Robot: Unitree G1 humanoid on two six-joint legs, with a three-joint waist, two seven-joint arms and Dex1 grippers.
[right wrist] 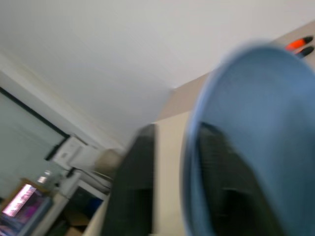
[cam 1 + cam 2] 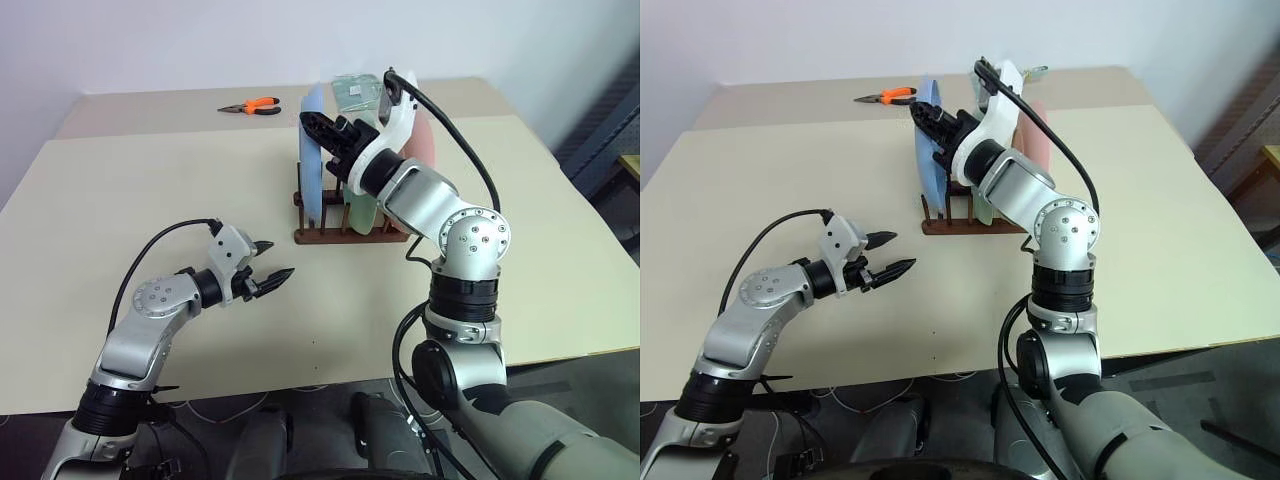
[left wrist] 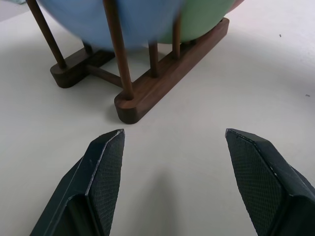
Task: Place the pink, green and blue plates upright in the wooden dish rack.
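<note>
The rack [image 2: 340,232] was dark brown wood. In it stood a light blue plate [image 2: 312,150], a pale mint green plate [image 2: 357,95] and a salmon pink plate [image 2: 425,140] (all plain, no pattern). The table [image 2: 120,220] was cream, and the pliers [image 2: 250,106] had orange handles.
</note>
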